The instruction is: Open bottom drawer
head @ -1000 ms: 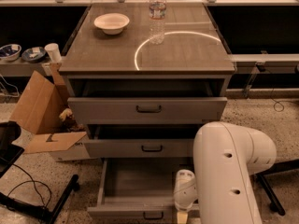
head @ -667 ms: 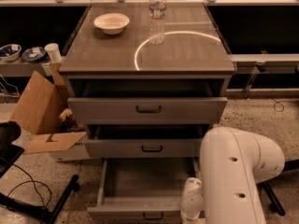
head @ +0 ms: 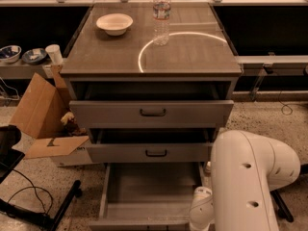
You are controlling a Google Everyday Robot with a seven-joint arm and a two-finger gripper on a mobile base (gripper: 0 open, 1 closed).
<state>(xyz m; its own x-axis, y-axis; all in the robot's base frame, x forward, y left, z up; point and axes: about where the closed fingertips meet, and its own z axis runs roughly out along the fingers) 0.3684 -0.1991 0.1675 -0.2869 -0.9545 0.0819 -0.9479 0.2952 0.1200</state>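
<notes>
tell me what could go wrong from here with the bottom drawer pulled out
The claw is out of view below the frame, past the arm, so its hold can't be checked. The arm crowds the right front corner of the bottom drawer and might knock it. A jolt to the cabinet could topple the upright water bottle on top.

The bottom drawer (head: 149,194) was matt grey metal, the arm (head: 250,177) smooth white plastic, its pincer out of frame below; the box (head: 38,109) cardboard.

Bottom drawer (head: 149,189) open; pincer below frame edge
</notes>
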